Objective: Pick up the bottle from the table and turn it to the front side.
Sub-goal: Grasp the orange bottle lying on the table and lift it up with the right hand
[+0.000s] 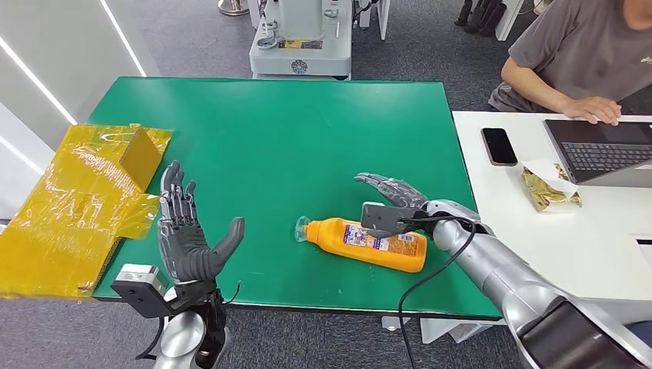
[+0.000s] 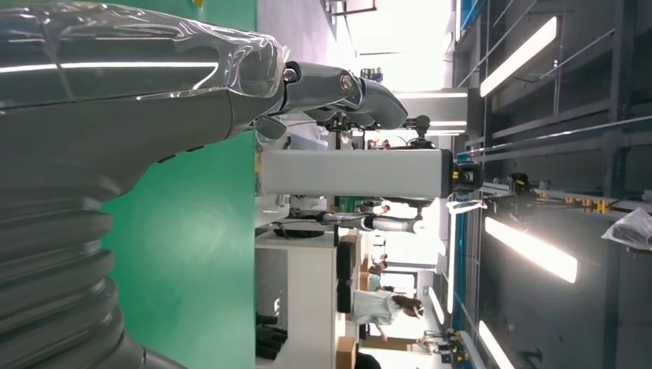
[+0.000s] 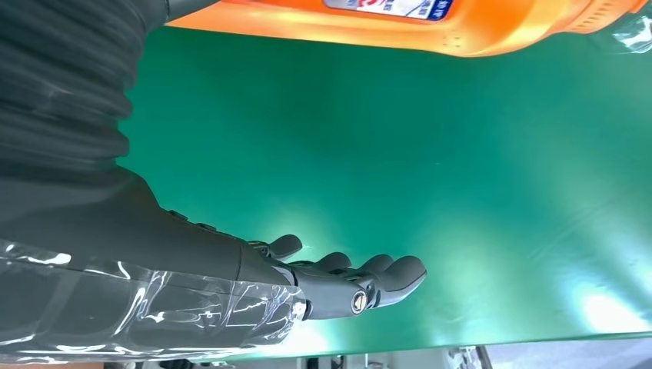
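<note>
One orange bottle (image 1: 369, 242) lay on its side on the green tabletop (image 1: 292, 138), near the tabletop's front edge and right of its middle, its clear cap pointing toward the left hand and its label facing up. The right hand (image 1: 392, 196) hovered just behind and over the bottle's base end, fingers stretched out flat and apart, gripping nothing; from the right wrist camera the bottle sat beside the palm with bare green past the fingers. The left hand (image 1: 184, 234) stood upright, well apart from the bottle toward the front left corner, fingers spread wide and holding nothing. Broad bare green lay behind the bottle. One crumpled yellow wrapping (image 1: 73, 204) overhung the left edge, far from the bottle.
</note>
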Controlling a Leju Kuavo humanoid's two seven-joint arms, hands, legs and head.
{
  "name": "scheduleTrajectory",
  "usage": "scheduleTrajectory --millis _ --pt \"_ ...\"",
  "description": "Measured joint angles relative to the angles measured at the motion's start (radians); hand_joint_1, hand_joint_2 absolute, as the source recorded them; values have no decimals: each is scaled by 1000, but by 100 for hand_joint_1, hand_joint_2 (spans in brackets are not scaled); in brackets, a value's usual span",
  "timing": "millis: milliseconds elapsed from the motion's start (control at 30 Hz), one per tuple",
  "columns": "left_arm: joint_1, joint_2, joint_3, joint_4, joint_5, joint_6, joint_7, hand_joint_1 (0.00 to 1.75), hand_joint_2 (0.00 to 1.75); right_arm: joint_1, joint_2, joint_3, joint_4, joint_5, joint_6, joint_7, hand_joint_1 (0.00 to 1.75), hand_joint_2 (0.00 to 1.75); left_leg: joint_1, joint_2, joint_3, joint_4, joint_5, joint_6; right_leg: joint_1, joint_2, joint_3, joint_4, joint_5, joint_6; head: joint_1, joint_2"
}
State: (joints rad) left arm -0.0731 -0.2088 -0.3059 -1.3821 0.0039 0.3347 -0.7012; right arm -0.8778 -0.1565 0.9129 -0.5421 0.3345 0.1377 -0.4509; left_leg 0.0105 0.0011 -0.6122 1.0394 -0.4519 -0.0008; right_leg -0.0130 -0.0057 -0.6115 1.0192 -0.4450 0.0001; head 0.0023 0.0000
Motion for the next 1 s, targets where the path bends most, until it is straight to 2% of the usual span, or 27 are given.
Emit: scheduleTrajectory --millis 167,300,467,767,1000 --pt "-1 0 0 1 0 0 0 0 175 1 3 -2 0 0 10 -2 0 175 0 0 0 0 0 0 0 0 0 0 0 0 0 0" --pt "0 0 0 1 0 -1 0 0 175 5 -1 -3 -14 6 69 7 0 175 0 0 0 0 0 0 0 0 0 0 0 0 0 0" --pt "2 0 -1 1 -8 -13 4 0 175 42 -31 -1 -84 1 136 31 0 175 0 0 0 0 0 0 0 0 0 0 0 0 0 0" --pt "0 0 -4 1 -14 -21 17 0 175 105 -144 2 -257 -80 268 102 0 175 0 0 0 0 0 0 0 0 0 -1 0 0 0 0" --pt "4 0 -10 0 -12 -21 17 0 175 119 -242 12 -344 -145 329 113 0 175 0 0 0 0 0 0 0 0 0 -1 0 0 0 0"
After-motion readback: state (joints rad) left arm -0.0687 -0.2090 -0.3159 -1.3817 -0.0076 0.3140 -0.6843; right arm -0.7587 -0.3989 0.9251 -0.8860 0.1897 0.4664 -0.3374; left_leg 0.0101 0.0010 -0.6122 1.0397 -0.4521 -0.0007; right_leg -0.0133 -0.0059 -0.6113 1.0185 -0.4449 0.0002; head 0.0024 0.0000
